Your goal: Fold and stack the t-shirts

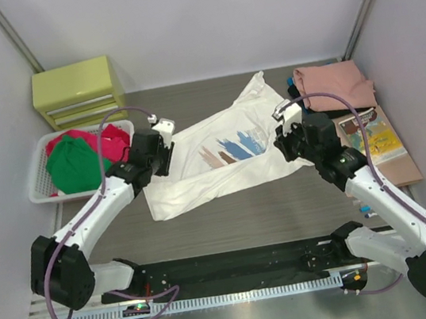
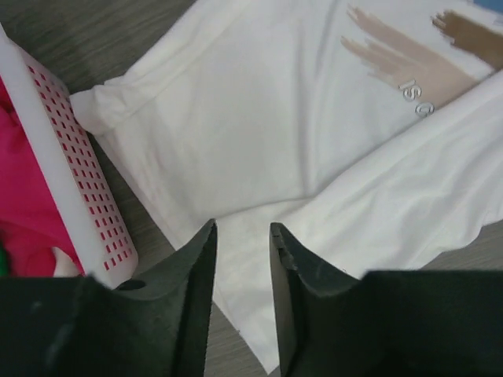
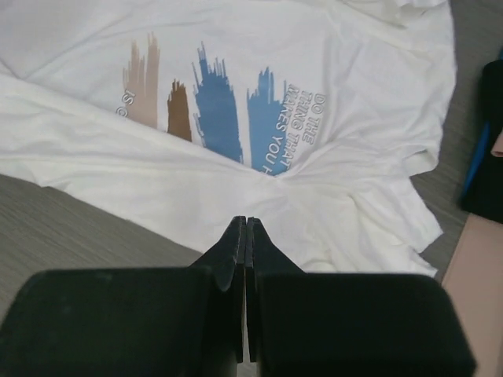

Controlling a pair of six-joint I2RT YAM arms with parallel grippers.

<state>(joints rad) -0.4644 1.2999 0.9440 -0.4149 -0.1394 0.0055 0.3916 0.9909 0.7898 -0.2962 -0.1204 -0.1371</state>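
Left gripper (image 2: 242, 228) slightly spread, tipped down over white t-shirt (image 2: 259, 141), right gripper (image 3: 246, 221) pressed together above its opposite side

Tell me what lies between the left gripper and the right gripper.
The white printed t-shirt lies spread across that stretch, from left gripper to right gripper, as the top external view shows.

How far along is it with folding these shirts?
Looks done: a salmon-pink shirt lies folded at the far right. In hand: the white printed shirt is spread out, its near edge turned over, with the left gripper open and the right gripper shut over it. Left: the red shirt and green shirt heaped in the basket.
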